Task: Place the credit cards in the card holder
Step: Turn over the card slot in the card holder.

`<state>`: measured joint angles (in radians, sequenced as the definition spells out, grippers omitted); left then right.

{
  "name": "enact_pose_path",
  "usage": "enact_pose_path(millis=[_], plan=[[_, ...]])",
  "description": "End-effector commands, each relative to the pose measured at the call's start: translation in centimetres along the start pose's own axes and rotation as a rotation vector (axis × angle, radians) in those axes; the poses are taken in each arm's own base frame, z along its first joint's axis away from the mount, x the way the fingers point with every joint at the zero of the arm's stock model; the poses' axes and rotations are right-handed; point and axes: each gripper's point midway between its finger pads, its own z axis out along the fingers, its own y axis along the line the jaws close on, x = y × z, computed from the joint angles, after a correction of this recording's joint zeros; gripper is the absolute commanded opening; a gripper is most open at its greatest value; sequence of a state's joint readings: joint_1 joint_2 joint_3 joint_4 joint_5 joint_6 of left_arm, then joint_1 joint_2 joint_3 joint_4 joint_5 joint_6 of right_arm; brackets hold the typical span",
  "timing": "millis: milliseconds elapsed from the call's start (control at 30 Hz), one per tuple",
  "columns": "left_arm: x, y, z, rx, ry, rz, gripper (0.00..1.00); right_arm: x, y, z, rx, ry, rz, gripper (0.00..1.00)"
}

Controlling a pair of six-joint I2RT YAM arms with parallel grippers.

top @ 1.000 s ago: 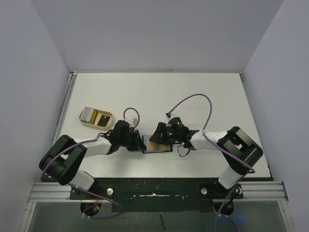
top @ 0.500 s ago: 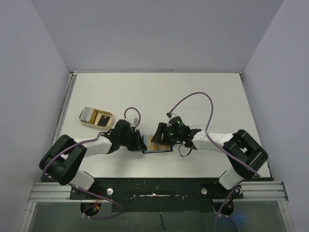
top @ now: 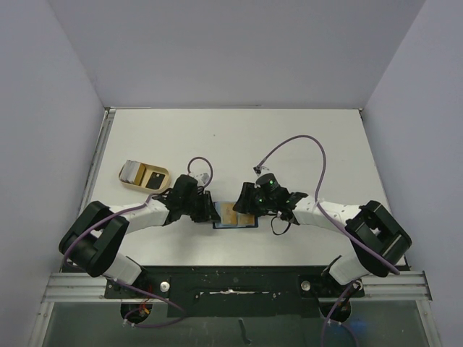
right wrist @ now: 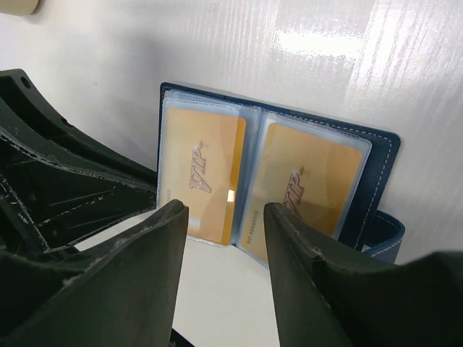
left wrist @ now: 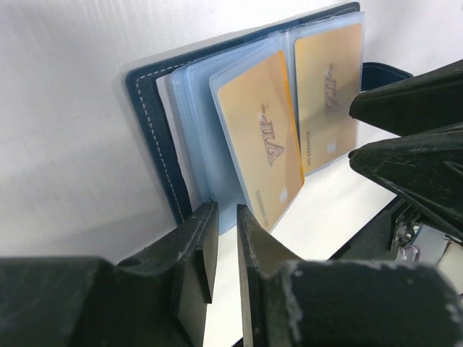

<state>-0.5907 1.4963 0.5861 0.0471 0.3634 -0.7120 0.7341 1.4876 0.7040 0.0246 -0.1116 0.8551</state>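
Card holder: a small navy-blue folding wallet with clear blue plastic leaves. It lies open on the white table between the two grippers, its long side running left to right.
Cards in place: one gold plastic card marked VIP sits in a leaf raised off the stack, and a second like it is in the flat leaf beyond.
Card left out: a small black rectangular card lies in the shallow beige rounded tray, well left of the wallet and farther from the bases (its long axis is too small to read).
Left gripper: at the wallet's left edge, jaws drawn to a thin slit against the leaves. Whether a leaf is pinched cannot be told.
Right gripper: at the wallet's right side, jaws spread, nothing between them.
Nearer arm: the left, by my judgement. The tray sits just beyond its forearm, while the right arm would have to reach across the wallet.
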Motion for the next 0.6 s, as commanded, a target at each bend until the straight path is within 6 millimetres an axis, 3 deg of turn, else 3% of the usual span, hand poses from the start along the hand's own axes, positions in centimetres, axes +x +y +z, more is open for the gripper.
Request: enact_pose_path(millis=[0, 567], plan=[[-2.0, -2.0, -0.2, 0.033, -0.046, 0.053, 0.17, -2.1, 1.4, -1.0, -0.024, -0.077, -0.034, 0.47], [-2.9, -4.2, -0.1, 0.045, -0.062, 0.082, 0.17, -0.6, -0.5, 0.5, 0.047, -0.062, -0.059, 0.29]])
